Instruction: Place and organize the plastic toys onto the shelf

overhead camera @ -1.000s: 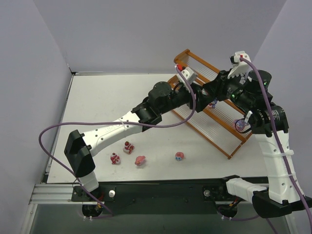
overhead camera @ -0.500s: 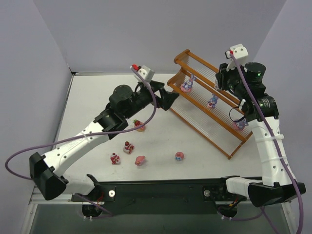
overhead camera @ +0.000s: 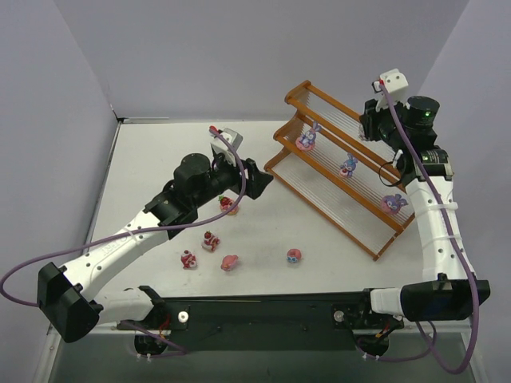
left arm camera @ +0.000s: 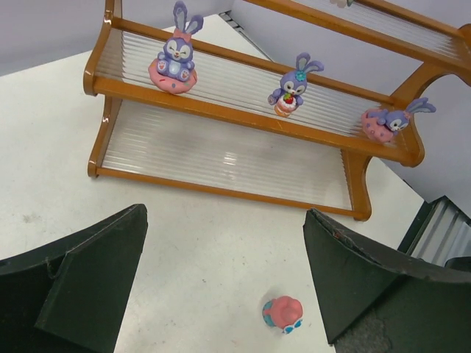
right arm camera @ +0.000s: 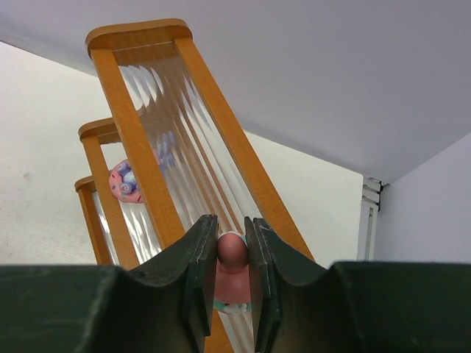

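The shelf (overhead camera: 363, 226) stands at the right, its tiers orange-brown with pale rods. Three purple bunny toys sit along its middle tier (left arm camera: 175, 62) (left arm camera: 289, 92) (left arm camera: 388, 121). Several small pink and red toys lie on the table (overhead camera: 211, 241), among them a pink-and-blue one (left arm camera: 283, 314). My left gripper (overhead camera: 259, 182) (left arm camera: 224, 220) hangs open and empty left of the shelf, above the table. My right gripper (overhead camera: 371, 120) (right arm camera: 231, 228) is over the shelf's top tier (right arm camera: 147, 147), shut on a pink toy (right arm camera: 232, 254).
Grey walls close in the white table (overhead camera: 160, 159) at the back and both sides. The shelf runs diagonally from back centre toward the front right. A black rail (overhead camera: 263, 311) carries both arm bases along the near edge.
My left gripper opened, left a pink toy in my right gripper and drew back leftward. My right arm moved over to the top tier with its pink toy.
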Controlling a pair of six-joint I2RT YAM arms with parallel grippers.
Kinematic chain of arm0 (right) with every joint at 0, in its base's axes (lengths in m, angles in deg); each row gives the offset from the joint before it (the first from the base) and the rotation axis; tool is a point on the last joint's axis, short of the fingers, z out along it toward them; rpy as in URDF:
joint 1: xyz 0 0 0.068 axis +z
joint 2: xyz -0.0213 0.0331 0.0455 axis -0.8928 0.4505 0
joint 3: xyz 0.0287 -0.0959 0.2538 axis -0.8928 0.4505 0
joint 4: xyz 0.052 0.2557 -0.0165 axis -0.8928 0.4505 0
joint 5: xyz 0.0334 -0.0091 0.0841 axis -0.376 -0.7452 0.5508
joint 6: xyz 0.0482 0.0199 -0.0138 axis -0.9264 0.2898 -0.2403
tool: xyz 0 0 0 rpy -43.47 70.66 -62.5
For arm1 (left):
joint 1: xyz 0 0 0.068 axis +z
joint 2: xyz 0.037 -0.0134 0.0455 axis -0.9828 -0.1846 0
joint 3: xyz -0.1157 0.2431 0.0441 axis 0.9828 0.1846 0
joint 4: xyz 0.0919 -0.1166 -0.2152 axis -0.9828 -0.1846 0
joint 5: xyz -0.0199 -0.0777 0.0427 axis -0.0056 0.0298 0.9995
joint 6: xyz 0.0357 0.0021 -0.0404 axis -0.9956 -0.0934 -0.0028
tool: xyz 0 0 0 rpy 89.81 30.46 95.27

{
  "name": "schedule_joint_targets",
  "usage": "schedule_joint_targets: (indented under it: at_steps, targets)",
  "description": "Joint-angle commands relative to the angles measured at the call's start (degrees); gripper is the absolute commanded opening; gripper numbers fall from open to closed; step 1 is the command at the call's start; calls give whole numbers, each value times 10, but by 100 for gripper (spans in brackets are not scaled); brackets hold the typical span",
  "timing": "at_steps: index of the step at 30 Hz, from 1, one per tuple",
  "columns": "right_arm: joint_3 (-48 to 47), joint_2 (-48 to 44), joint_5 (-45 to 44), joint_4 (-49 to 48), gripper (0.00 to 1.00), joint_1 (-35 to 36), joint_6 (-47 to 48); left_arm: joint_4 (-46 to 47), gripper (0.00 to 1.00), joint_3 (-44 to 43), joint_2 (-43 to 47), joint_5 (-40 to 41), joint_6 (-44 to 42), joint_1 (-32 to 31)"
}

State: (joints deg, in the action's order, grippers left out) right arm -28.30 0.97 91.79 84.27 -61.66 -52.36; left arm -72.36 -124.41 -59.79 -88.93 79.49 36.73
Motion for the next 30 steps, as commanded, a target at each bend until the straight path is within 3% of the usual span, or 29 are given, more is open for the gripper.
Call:
schedule_joint_targets:
  at_steps: [1,12,30]
  targets:
    - [-38,1,73,-22,0,-14,4,7,97,1,12,-20,12,4]
    - [-78,25,71,51,0,-14,32,16,97,5,-2,-35,23,4]
    - [-63,32,78,46,1,-45,24,26,97,12,-8,-44,37,4]
